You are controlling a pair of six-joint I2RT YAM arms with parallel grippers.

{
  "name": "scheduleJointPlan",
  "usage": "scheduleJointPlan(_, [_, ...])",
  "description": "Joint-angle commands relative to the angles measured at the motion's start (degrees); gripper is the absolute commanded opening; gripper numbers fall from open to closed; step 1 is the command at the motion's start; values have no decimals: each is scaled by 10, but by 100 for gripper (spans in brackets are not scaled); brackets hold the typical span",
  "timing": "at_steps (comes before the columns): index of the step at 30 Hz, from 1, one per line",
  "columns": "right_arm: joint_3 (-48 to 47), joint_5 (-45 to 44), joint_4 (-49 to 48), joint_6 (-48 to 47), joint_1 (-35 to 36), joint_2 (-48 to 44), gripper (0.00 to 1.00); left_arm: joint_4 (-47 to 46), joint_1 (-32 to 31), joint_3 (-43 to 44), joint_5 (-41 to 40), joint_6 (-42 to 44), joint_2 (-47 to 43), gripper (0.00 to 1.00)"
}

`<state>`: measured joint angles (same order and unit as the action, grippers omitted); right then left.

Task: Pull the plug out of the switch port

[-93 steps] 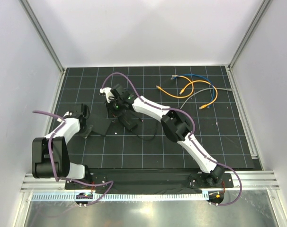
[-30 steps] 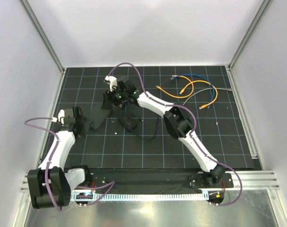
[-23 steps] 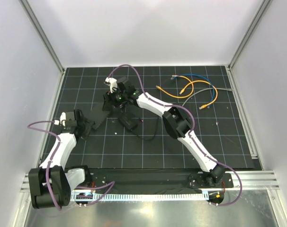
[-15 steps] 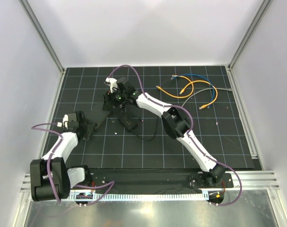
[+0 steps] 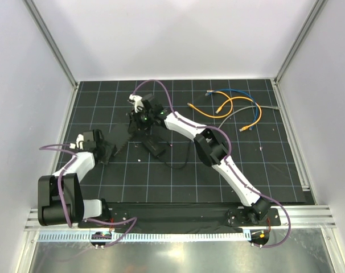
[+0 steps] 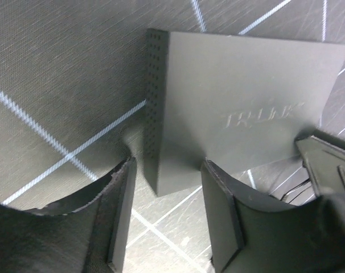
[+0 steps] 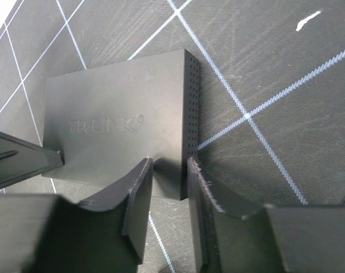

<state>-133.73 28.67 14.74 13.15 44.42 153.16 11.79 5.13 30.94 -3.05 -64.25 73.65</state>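
Observation:
The switch (image 5: 122, 142) is a flat black box lying slantwise on the mat, logo face up (image 6: 241, 114) (image 7: 121, 119). My left gripper (image 5: 106, 151) is at its near end. In the left wrist view the gripper (image 6: 169, 213) stands open, with one corner of the box between its fingertips. My right gripper (image 5: 138, 124) is at the far end. Its jaws (image 7: 169, 187) stand narrowly apart around the corner by the perforated side, and I cannot tell whether they pinch it. The plug and the ports are hidden.
A smaller black brick (image 5: 154, 148) with a thin cord lies just right of the switch. Loose orange, blue and grey cables (image 5: 235, 108) lie at the back right. White walls and metal rails close in the mat (image 5: 178, 182).
The left arm's elbow has swung toward the front and partway back, with its gripper still at the switch's near end. The right gripper has shifted a little toward the back right, still at the far end.

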Motion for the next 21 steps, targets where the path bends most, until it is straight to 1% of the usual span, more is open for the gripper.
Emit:
scheduleJointPlan(1, [-28, 22, -12, 14, 0, -1, 36, -22, 5, 31, -30, 4, 25, 52])
scheduleJointPlan(4, [-28, 27, -14, 19, 0, 0, 32, -25, 10, 50, -34, 14, 48, 50])
scheduleJointPlan(7, [-28, 32, -16, 21, -1, 0, 30, -15, 19, 75, -35, 31, 78, 49])
scheduleJointPlan(13, [-34, 70, -31, 40, 0, 5, 29, 16, 38, 166, -42, 67, 135, 49])
scheduleJointPlan(14, [-37, 88, -33, 49, 1, 7, 29, 20, 38, 197, -42, 77, 155, 49])
scheduleJointPlan(17, [-54, 106, -27, 46, 8, 13, 29, 43, 42, 239, -44, 83, 198, 48])
scheduleJointPlan(19, [-50, 109, -30, 43, 11, 7, 30, 49, 46, 271, -32, 84, 214, 49])
scheduleJointPlan(21, [-40, 102, -31, 38, 11, 1, 31, 50, 49, 285, -26, 80, 228, 49])
